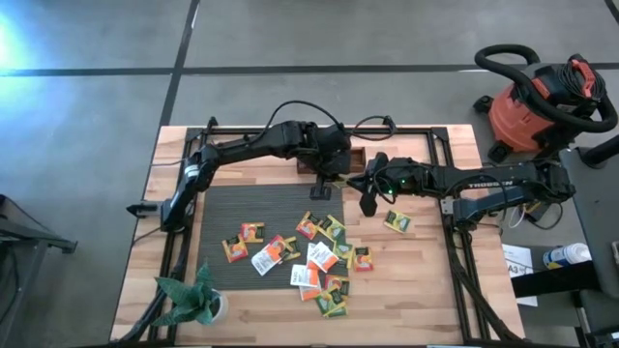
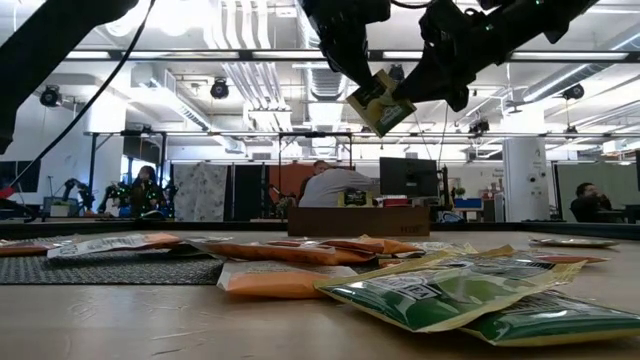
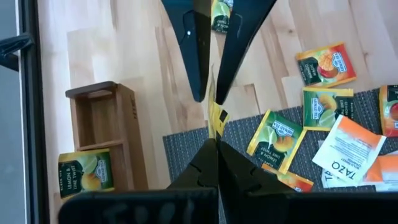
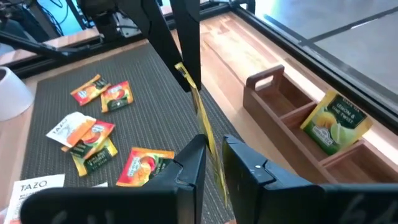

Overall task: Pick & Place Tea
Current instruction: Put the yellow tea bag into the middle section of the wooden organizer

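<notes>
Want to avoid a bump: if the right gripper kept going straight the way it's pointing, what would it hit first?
Probably the left gripper, pinching the same green tea packet held by the right gripper. Depth is uncertain.

Left gripper [image 1: 327, 184] and right gripper [image 1: 370, 198] raised mid-table, tips meeting, both pinched closed

About fifteen tea packets [image 1: 317, 255] (one held aloft), one wooden box [image 1: 340, 159], one plant [image 1: 193, 298].

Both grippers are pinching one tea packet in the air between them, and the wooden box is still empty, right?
Not empty: the right wrist view shows a green packet already standing in the wooden box. The rest holds: left gripper and right gripper both pinch one raised packet.
</notes>
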